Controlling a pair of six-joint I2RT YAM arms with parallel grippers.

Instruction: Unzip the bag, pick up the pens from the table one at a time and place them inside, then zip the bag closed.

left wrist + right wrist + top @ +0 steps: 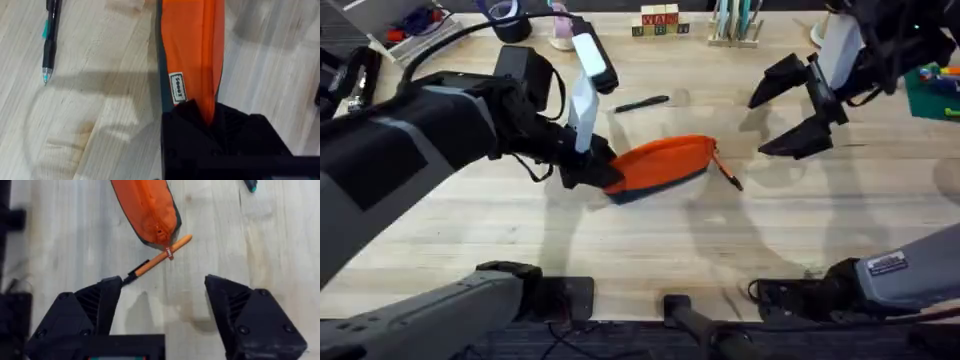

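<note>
Two black grippers work over the light wooden plank table [650,240] in the overhead view. The left gripper [592,168] is clamped on the left end of the small oval orange fabric pouch with a dark navy base [665,163], which lies near the middle of the table. The right gripper [798,105] hangs above the table to the right of the pouch, its fingers spread wide and holding nothing. A slim black pen [642,103] lies on the wood just beyond the pouch, on its far side. A slim orange pen with a black tip [727,170] lies slanted at the pouch's right end, touching it or just beside it; I cannot tell which here. Along the far edge stand lettered wooden blocks [659,22] and a wooden rack of pale upright sticks [735,25].

From the left wrist, the fingers [220,130] pinch the orange upper fabric of the pouch [192,50], just beside a small white label [177,87] on its side. The black pen [50,37] lies apart on the wood.

From the right wrist, the gripper [162,305] is open with bare wood between its fingers. Beyond them, the orange pen [159,259] lies slanted across the zip end of the pouch [147,207].
</note>
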